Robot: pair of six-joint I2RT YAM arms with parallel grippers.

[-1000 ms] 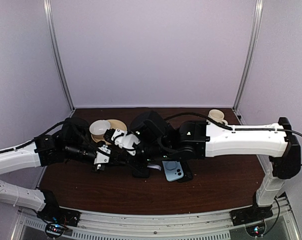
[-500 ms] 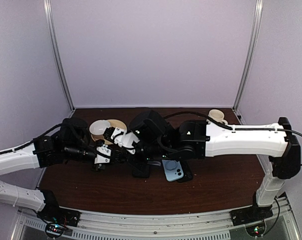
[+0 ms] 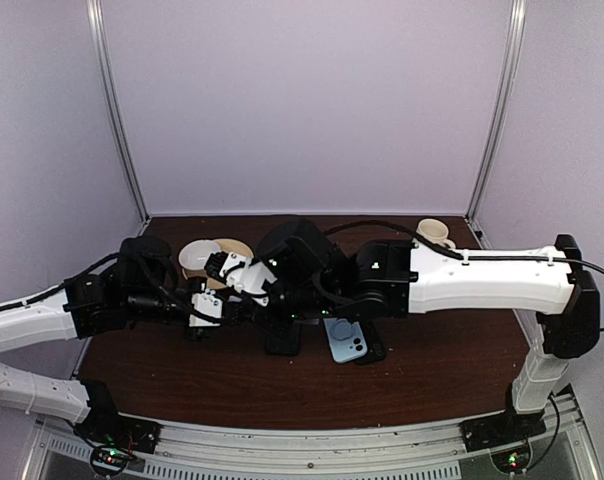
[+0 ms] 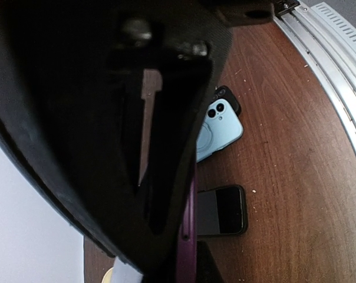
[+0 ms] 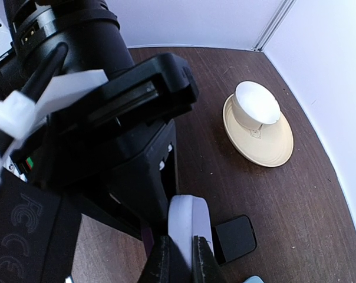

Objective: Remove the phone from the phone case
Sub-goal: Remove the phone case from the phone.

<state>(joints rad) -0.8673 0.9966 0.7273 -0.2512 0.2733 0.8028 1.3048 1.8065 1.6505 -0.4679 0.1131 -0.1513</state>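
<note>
The purple phone case point(image 5: 188, 221) is held off the table point(image 3: 432, 370), between the two arms at mid-table. The phone inside cannot be told apart from the case in any view. The right gripper point(image 5: 179, 260) is closed, its fingers pinching a rounded edge of the case. The left gripper point(image 3: 218, 298) is also closed. A purple edge runs along its finger in the left wrist view, though the contact itself is largely hidden.

- **Hazard 1:** both grips sit on narrow edges. A pull or twist that exceeds pad friction is likely to slide the case out of one pinch.
- **Hazard 2:** if both grippers clamp the case alone, pulling apart stretches or bends the shell without freeing the phone.
- **Hazard 3:** when the phone releases suddenly, it is unsupported. It probably falls toward the blue phone point(image 3: 346, 340) and the black phone point(image 3: 282, 342), which lie on the table just in front of the grippers.
- **Hazard 4:** the wrists are crowded together, so a large rotation risks contact between the arms.

The cup and saucer point(image 5: 257, 118) stands well apart from the grip and is unlikely to be involved.
</note>
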